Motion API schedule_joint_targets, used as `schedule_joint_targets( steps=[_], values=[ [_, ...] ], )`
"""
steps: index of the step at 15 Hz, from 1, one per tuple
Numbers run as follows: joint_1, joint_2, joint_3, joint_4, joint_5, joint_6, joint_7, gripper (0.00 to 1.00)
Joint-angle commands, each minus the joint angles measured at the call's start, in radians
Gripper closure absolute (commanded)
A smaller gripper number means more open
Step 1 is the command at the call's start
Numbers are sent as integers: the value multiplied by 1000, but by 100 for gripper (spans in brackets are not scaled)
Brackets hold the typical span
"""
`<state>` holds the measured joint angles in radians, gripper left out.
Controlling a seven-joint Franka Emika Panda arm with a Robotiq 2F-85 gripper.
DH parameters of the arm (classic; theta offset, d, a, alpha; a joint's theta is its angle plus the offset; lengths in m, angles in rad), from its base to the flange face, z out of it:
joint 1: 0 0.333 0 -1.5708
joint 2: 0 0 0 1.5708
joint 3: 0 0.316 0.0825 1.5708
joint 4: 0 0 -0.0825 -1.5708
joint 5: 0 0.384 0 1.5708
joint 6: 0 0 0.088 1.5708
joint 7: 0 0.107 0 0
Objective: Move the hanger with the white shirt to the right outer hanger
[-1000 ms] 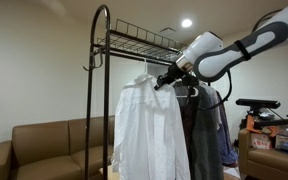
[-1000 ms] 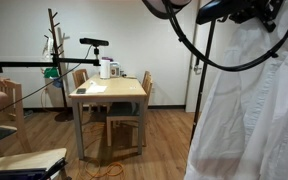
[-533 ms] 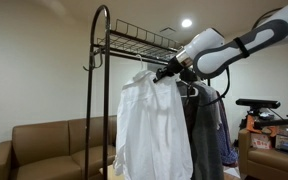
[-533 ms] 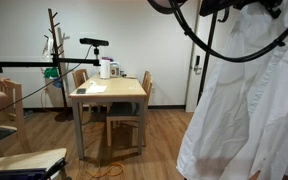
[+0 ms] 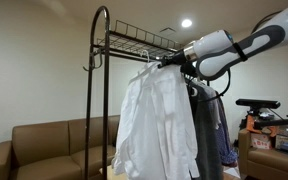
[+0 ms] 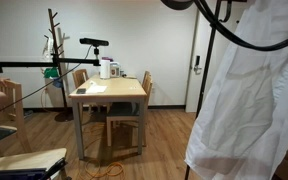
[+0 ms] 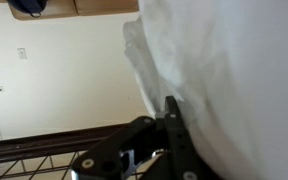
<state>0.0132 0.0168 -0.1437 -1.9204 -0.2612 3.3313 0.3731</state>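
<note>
Closest, in the wrist view, the white shirt [image 7: 234, 70] fills the right half. In an exterior view, upper centre, our gripper [image 5: 170, 62] is clamped on the hanger [image 5: 146, 60]; the right outer hanger [image 5: 87, 66] juts at upper left.

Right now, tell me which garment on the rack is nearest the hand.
The white shirt, the palest garment, tilted out with its hanger at the shut hand. The dark grey garments hang straight down behind it.
</note>
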Motion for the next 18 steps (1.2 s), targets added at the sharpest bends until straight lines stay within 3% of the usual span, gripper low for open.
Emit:
schedule_joint_targets(
  steps=[1, 5, 6, 9, 10, 18],
  values=[
    [-30, 9, 38, -30, 161, 111, -112, 91],
    [16, -20, 62, -154, 168, 196, -133, 91],
    [23, -28, 76, -118, 163, 137, -137, 91],
    [50, -22, 83, -133, 170, 131, -148, 91],
    [41, 2, 76, -115, 146, 130, -101, 91],
    [45, 10, 74, -115, 146, 125, -101, 91]
  ],
)
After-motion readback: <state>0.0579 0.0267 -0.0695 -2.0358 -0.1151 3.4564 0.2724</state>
